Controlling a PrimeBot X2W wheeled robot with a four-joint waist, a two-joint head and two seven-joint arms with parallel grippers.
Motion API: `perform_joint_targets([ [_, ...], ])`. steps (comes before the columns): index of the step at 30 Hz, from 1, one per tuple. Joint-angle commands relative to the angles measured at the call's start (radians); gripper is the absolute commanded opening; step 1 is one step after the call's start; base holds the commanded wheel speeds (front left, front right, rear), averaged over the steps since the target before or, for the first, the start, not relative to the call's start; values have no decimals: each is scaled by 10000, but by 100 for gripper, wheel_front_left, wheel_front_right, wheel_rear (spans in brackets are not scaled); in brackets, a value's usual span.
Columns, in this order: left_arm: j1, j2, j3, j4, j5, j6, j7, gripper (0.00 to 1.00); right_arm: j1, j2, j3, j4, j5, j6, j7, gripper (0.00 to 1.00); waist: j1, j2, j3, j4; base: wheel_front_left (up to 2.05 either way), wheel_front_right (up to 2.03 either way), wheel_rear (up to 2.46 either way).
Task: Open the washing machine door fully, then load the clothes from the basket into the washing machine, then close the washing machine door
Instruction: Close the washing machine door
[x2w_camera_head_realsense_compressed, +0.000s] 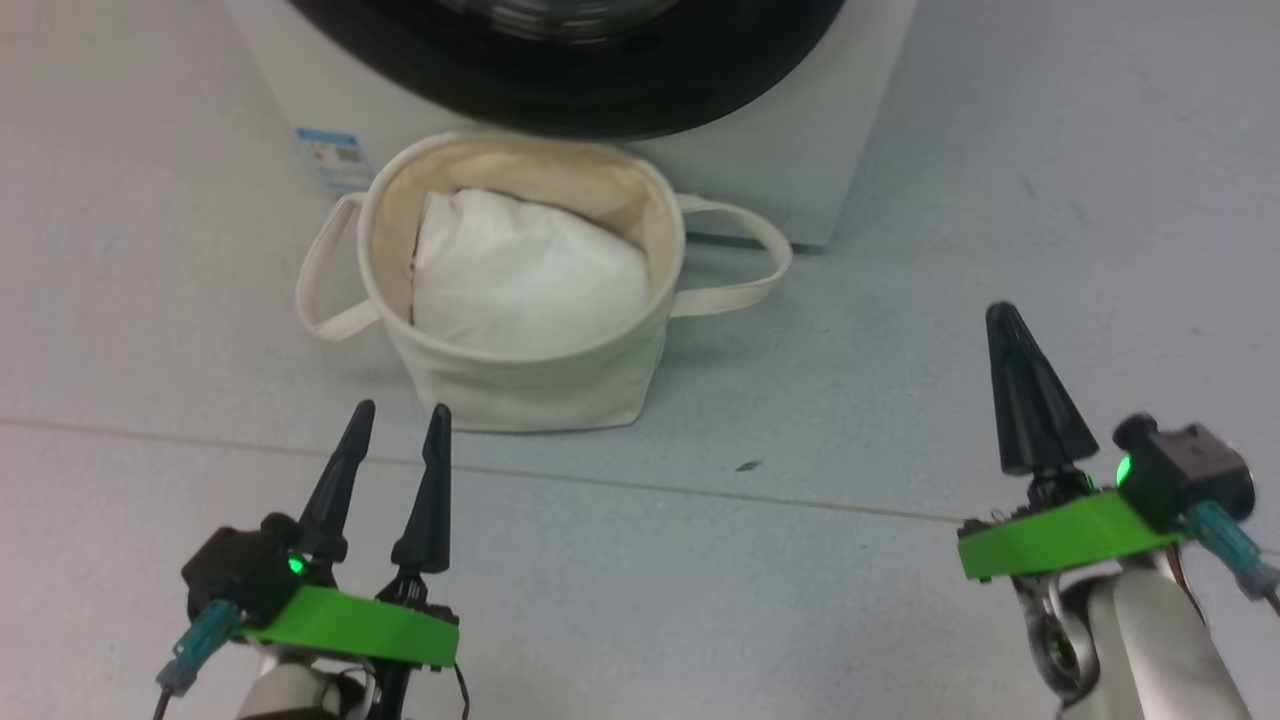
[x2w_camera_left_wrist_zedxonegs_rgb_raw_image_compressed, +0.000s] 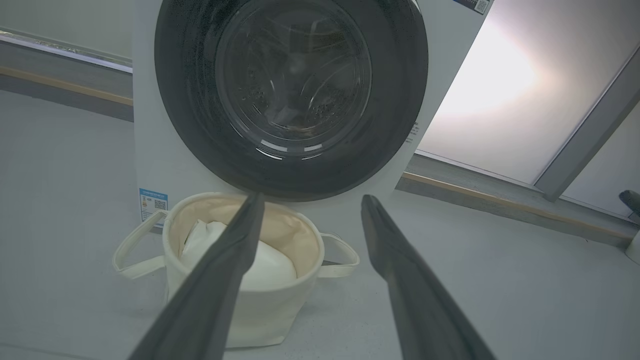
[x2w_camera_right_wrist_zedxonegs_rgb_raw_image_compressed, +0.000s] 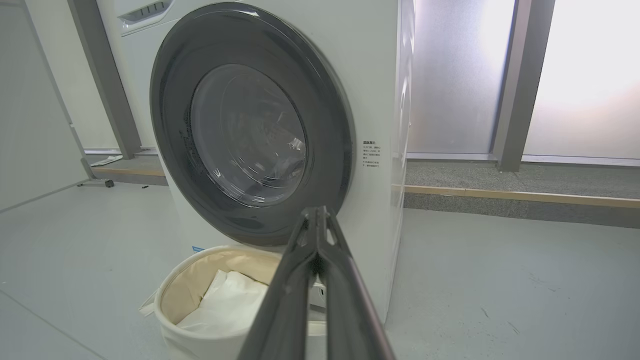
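Observation:
The white washing machine (x2w_camera_head_realsense_compressed: 780, 150) stands ahead, and its washing machine door (x2w_camera_left_wrist_zedxonegs_rgb_raw_image_compressed: 190, 100), black-rimmed with a glass bowl, lies flat against the front. Directly before it sits the cream basket (x2w_camera_head_realsense_compressed: 520, 390), which holds a white pillow-like bundle (x2w_camera_head_realsense_compressed: 520, 270). The clothes are that white bundle. My left gripper (x2w_camera_head_realsense_compressed: 402, 407) hangs open and empty just short of the basket's near wall, aimed at it (x2w_camera_left_wrist_zedxonegs_rgb_raw_image_compressed: 312, 196). Off to the basket's right, my right gripper (x2w_camera_head_realsense_compressed: 1002, 310) is shut on nothing and points at the door's lower edge (x2w_camera_right_wrist_zedxonegs_rgb_raw_image_compressed: 316, 210).
A blue sticker (x2w_camera_head_realsense_compressed: 335, 160) marks the machine's lower left corner. Grey floor (x2w_camera_head_realsense_compressed: 900, 400) spreads around the basket, crossed by a thin seam (x2w_camera_head_realsense_compressed: 700, 490). A raised ledge (x2w_camera_right_wrist_zedxonegs_rgb_raw_image_compressed: 500, 192) with frosted panels runs behind the machine.

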Motion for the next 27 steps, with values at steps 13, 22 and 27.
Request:
perform_joint_targets([
  [13,340,150,372,-449,607,23,-47,100,1327,211,-541,-551,894,-2,-40,100,2,-1,-817,-795,0,0,0],
  [22,434,150,120,-520,802,281,-47,100,1350,212,-182,-447,818,-2,-40,100,2,-1,-894,-784,0,0,0],
  [27,465,150,18,-404,1084,503,-47,100,1363,213,-253,-410,688,-2,-40,100,2,-1,-892,-717,0,0,0],
])
